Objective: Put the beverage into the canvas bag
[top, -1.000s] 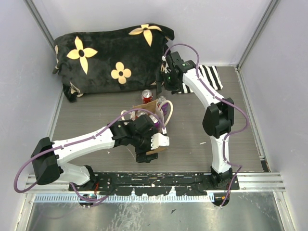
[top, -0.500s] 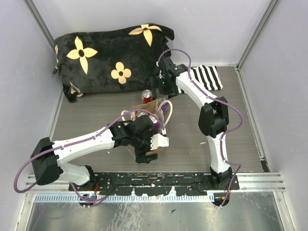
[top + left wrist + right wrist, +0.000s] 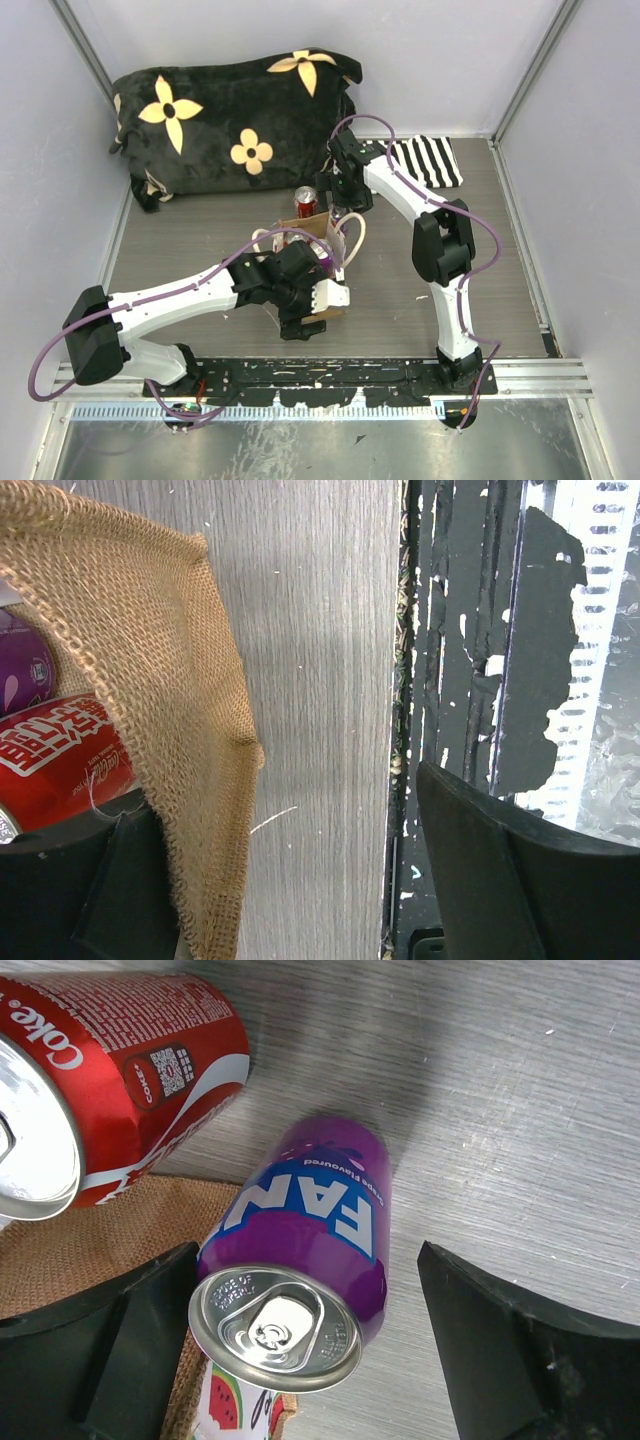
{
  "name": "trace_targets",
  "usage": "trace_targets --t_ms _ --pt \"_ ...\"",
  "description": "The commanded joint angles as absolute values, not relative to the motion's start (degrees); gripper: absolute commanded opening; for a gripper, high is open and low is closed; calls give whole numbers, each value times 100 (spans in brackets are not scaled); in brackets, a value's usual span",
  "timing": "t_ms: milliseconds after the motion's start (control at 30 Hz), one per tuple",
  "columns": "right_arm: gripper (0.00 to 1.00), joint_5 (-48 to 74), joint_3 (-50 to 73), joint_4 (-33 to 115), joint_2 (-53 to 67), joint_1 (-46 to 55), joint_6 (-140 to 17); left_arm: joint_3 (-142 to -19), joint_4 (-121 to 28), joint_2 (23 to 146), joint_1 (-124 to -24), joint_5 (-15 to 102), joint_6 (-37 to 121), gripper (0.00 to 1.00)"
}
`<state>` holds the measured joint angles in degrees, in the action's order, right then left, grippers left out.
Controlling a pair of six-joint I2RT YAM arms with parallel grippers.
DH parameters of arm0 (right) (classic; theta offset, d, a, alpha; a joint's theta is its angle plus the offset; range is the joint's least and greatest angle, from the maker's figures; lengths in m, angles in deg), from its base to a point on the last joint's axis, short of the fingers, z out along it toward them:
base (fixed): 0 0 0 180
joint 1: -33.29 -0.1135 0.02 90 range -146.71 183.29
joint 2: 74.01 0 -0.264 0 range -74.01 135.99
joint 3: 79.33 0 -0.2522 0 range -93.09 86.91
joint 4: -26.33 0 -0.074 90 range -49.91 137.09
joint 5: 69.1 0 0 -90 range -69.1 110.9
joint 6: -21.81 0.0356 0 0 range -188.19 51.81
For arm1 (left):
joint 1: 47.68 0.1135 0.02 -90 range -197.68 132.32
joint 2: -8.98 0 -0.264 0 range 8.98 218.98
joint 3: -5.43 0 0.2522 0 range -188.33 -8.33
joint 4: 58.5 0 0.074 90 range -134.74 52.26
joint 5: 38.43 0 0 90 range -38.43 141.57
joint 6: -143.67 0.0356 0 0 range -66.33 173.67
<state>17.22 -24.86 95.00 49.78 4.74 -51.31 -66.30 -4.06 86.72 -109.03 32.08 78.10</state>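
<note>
The left gripper (image 3: pixel 280 810) stood spread, the canvas bag (image 3: pixel 170 700) wall just inside one finger and bare table (image 3: pixel 320 680) running to the black rail (image 3: pixel 470 630) by the other. The one bag held two cans, a bagged red can (image 3: pixel 60 760) and a bagged purple can (image 3: pixel 20 670). Beyond, the right gripper (image 3: pixel 305 1260) stood spread around the purple beverage can (image 3: pixel 310 1200), which was upright with its top toward the wrist. A loose red can (image 3: pixel 120 1070) stood outside one finger, and open table lay past the other.

Coarse canvas bag (image 3: pixel 170 680), glossy can (image 3: pixel 310 1230), seemingly plush cushion (image 3: pixel 215 130).
</note>
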Motion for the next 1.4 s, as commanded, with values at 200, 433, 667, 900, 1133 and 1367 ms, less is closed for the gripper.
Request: trace_targets --t_ms 200,433,667,900,1133,1367 --pt "70 1910 -2507 9455 5038 473 -5132 -6528 -179 8644 -10956 3133 7804 88" --pt "20 2026 -2531 9462 4927 473 -5116 -6529 -182 8627 -10955 3189 7848 88" --pt "10 2108 -2955 9680 4642 642 -5068 -6483 -350 8402 -10710 3390 7803 88" --pt "4 2086 -4294 10310 4717 988 -5069 -5969 -675 7681 -10692 3717 8208 90" --pt "2 1782 -5127 10571 4570 1028 -5011 -6021 -738 7574 -10694 3657 8079 91" --pt "1 1509 -4865 10258 3892 686 -5089 -6211 -846 7669 -10697 3511 8092 95"
